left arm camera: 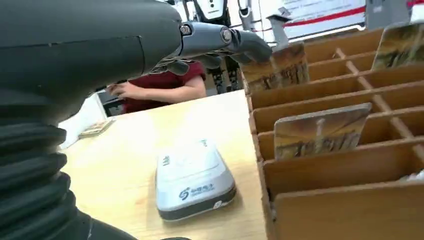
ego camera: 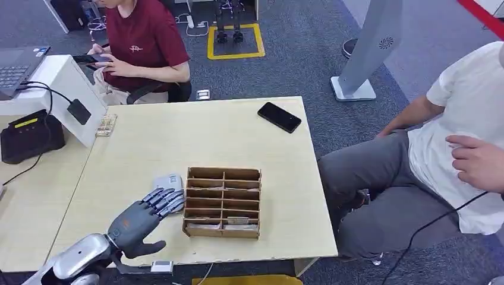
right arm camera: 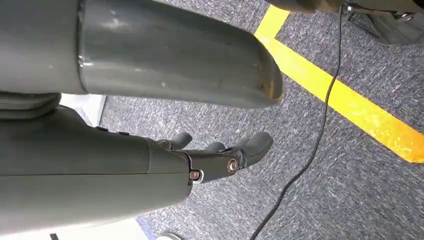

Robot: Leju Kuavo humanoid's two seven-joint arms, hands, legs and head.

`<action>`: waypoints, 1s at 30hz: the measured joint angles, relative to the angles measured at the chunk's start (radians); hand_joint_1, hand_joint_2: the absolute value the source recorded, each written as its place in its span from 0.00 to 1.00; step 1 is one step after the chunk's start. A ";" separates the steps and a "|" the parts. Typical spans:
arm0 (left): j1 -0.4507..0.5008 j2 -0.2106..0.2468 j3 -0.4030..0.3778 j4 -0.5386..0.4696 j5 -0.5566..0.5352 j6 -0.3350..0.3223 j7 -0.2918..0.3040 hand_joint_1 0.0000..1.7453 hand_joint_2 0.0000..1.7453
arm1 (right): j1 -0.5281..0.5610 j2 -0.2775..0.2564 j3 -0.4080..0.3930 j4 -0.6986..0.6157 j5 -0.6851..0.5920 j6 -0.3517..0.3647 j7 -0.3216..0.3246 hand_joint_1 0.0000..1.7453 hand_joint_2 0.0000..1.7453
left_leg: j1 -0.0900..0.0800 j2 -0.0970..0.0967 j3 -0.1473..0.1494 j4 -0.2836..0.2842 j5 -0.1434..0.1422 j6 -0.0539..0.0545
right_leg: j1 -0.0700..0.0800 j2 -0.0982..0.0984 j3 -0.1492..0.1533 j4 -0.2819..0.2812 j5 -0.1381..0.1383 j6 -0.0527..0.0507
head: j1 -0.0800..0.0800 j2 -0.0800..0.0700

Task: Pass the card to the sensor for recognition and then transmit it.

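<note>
A wooden card rack (ego camera: 223,202) with several slots stands near the table's front edge, cards upright in some slots (left arm camera: 320,131). A white sensor box (ego camera: 168,181) lies flat just left of it, seen close in the left wrist view (left arm camera: 192,179). My left hand (ego camera: 142,218) hovers above the sensor, fingers spread and stretched toward the rack's left edge, holding nothing; its fingertips (left arm camera: 250,46) are by a card at the rack's far corner. My right hand (right arm camera: 215,160) hangs over the carpet, fingers loosely apart, empty.
A black phone (ego camera: 279,117) lies at the table's far right. A black terminal (ego camera: 30,135) and a white stand sit at the left. One person in red sits behind the table; another in white sits at the right, close to the table edge.
</note>
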 joint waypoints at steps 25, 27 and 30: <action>0.074 0.116 0.116 -0.191 0.128 -0.068 -0.037 0.00 1.00 | 0.003 0.000 0.000 0.000 0.000 -0.003 0.002 0.00 0.00 | 0.001 0.000 0.000 -0.001 0.000 0.000 | 0.001 0.000 0.000 0.000 0.000 0.000 | 0.000 0.000; 0.092 0.138 0.128 -0.197 0.143 -0.076 -0.039 0.00 1.00 | 0.003 0.000 0.000 0.000 0.000 -0.004 0.002 0.00 0.00 | 0.001 0.000 0.000 -0.001 0.000 0.000 | 0.001 0.000 0.000 0.000 0.000 0.000 | 0.000 0.000; 0.121 0.175 0.152 -0.214 0.174 -0.091 -0.049 0.00 1.00 | 0.003 0.000 0.000 0.000 0.000 -0.004 0.000 0.00 0.00 | 0.001 0.000 0.000 0.000 0.000 0.000 | 0.001 0.000 0.000 0.000 0.000 0.000 | 0.000 0.000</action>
